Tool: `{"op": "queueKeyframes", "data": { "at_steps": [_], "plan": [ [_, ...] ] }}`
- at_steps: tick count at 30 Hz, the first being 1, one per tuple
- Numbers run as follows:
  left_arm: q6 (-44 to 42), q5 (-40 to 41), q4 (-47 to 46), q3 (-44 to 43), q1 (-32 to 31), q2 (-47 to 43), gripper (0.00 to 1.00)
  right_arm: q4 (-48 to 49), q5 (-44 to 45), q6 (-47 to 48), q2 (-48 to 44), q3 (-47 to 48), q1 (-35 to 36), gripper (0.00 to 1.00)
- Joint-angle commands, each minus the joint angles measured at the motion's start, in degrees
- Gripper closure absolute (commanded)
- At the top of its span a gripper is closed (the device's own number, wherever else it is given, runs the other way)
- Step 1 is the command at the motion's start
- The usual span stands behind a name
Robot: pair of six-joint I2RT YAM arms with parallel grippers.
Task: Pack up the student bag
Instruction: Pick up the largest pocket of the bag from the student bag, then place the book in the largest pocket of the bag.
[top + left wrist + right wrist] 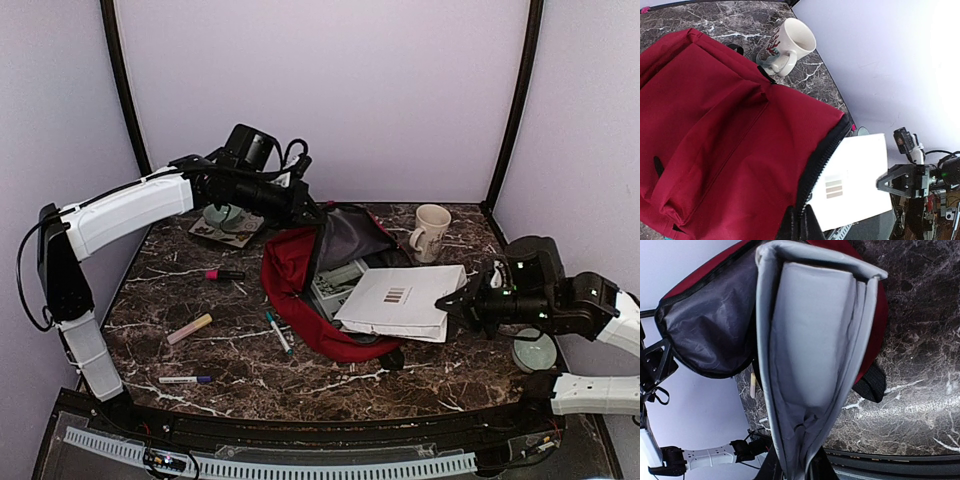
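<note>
The student bag (300, 300) lies open in the middle of the table, red outside with grey lining (350, 235). My left gripper (314, 213) is shut on the bag's zipper edge (825, 155) and holds the upper flap up; in the left wrist view its fingertips (790, 227) pinch the black zipper. My right gripper (455, 300) is shut on the edge of a white notebook (395, 298), which lies half over the bag's mouth. In the right wrist view the notebook (810, 350) rises from the gripper (797, 472) toward the lining (710, 340).
A white mug (431, 230) stands behind the bag. To the bag's left lie a pink marker (225, 274), a pale highlighter (189, 328), a teal pen (278, 332) and a blue marker (185, 380). A grey book (335, 283) sits inside the bag. A bowl (533, 350) sits at right.
</note>
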State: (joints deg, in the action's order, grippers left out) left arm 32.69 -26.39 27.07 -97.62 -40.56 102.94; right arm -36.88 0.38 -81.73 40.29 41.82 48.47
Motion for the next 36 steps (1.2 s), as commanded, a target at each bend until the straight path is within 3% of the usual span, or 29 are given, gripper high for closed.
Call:
{"op": "queueKeyframes", "data": {
  "at_steps": [1, 10, 15, 36],
  "plan": [
    [-0.53, -1.12, 2.46, -0.48, -0.84, -3.32, 1.0, 13.47, -0.87, -5.56, -0.65, -4.16, -0.3, 1.0],
    [-1.4, -3.29, 1.62, 0.19, -2.5, -5.36, 1.0, 24.49, 2.73, -5.63, 9.29, -4.19, -1.42, 1.0],
    [-1.53, -4.97, 0.76, 0.09, -3.02, -5.75, 1.0, 25.45, 6.53, -5.36, 15.7, -1.69, -2.0, 1.0],
    [-1.79, -7.25, -2.0, 0.34, -3.48, -6.67, 1.0, 43.56, 16.4, -8.86, 32.12, 0.76, -2.11, 1.0]
  ]
}}
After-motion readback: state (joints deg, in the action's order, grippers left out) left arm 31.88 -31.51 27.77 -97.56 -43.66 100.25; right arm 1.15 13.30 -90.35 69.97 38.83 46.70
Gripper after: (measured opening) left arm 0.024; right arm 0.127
